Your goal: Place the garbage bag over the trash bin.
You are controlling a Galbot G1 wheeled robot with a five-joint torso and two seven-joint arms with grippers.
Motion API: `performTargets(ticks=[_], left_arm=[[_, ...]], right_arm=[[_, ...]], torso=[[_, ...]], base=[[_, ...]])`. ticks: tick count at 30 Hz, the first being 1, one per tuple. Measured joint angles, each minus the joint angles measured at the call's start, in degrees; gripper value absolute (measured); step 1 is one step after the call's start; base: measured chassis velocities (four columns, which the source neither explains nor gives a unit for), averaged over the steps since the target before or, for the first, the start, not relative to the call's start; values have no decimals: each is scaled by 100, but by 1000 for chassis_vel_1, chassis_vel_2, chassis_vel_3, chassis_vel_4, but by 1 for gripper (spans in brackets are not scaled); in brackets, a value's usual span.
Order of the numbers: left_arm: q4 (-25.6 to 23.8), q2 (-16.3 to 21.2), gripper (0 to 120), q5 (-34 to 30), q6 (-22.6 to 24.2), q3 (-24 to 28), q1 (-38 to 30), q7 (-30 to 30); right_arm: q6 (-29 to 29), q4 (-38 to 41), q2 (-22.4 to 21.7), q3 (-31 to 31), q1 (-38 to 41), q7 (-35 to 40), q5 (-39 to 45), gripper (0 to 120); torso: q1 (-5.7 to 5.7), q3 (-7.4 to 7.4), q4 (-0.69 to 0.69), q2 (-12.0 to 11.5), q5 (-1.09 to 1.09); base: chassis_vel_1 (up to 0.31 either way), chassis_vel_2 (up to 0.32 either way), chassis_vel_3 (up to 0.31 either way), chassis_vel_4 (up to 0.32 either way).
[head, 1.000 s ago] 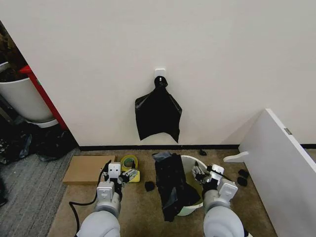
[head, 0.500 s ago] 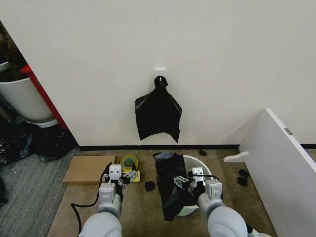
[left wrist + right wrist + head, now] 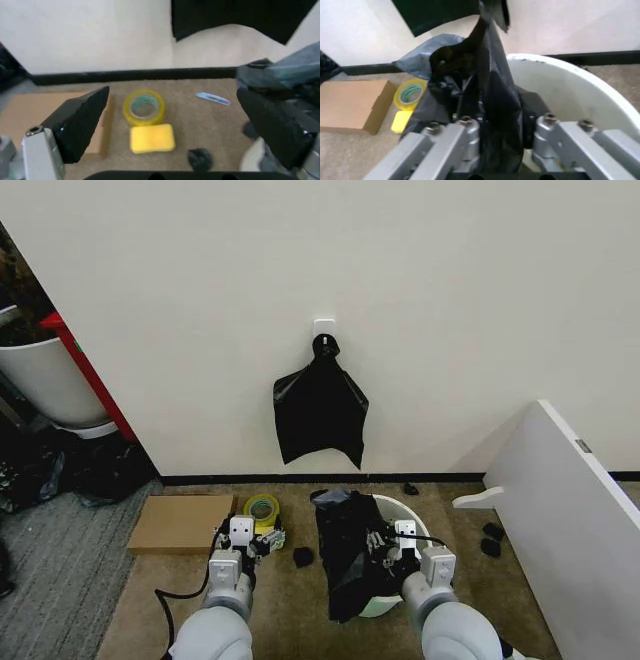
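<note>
The garbage bag (image 3: pixel 345 565), glossy crinkled black, hangs over the left rim of the cream-white trash bin (image 3: pixel 400 508) and down its outside to the carpet. My right gripper (image 3: pixel 380 542) sits at that rim, shut on the garbage bag. In the right wrist view a fold of the bag (image 3: pixel 497 112) runs up between the two fingers (image 3: pixel 465 133), with the bin's inner wall (image 3: pixel 570 93) behind it. My left gripper (image 3: pixel 262 540) hovers well above the carpet left of the bin, open and holding nothing (image 3: pixel 172 97).
A yellow tape roll (image 3: pixel 144 107), a yellow sponge (image 3: pixel 152 138) and a cardboard box (image 3: pixel 180 522) lie by the left gripper. A black bag (image 3: pixel 320 410) hangs on the wall. A white board (image 3: pixel 565 500) leans at right; a white tub (image 3: pixel 45 380) stands at left.
My right gripper moved from the bin's right side across to its left rim and closed on the bag there. The left arm shifted only slightly.
</note>
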Motion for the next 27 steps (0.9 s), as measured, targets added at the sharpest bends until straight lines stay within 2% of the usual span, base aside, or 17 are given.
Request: performTargets(ticks=[3,4,7,11,18,21,27], left_arm=[[-35,-30,100,-902,122,59,-192,55],[-35,-30,100,-902,122,59,-192,55],[-2,-144,100,-1946,364,211,-517,162],[332,-397,100,-2645,555,421,-927,271],[592,-695,100,-3063,692,452,-1166,272],[633,-775,100,-3186,817,424,-1243,214],[744,-1001,100,-3555,1209,446,-1514,-164]], right_arm=[[63,34,54,46,-122,107,-107,3],[63,34,54,46,-122,107,-107,3],[124,100,116,65,-281,156,-190,0],[202,88,215,77,-403,263,-285,0],[371,-195,385,183,-371,364,-170,0],[483,-293,533,214,-373,424,173,0],[574,-403,751,217,-450,568,495,0]], torso=[[0,0,0,0,0],[0,0,0,0,0],[0,0,0,0,1],[0,0,-2,0,-1],[0,0,0,0,1],[0,0,0,0,1],[0,0,-1,0,1]], base=[[0,0,0,0],[0,0,0,0],[0,0,0,0],[0,0,0,0],[0,0,0,0],[0,0,0,0],[0,0,0,0]])
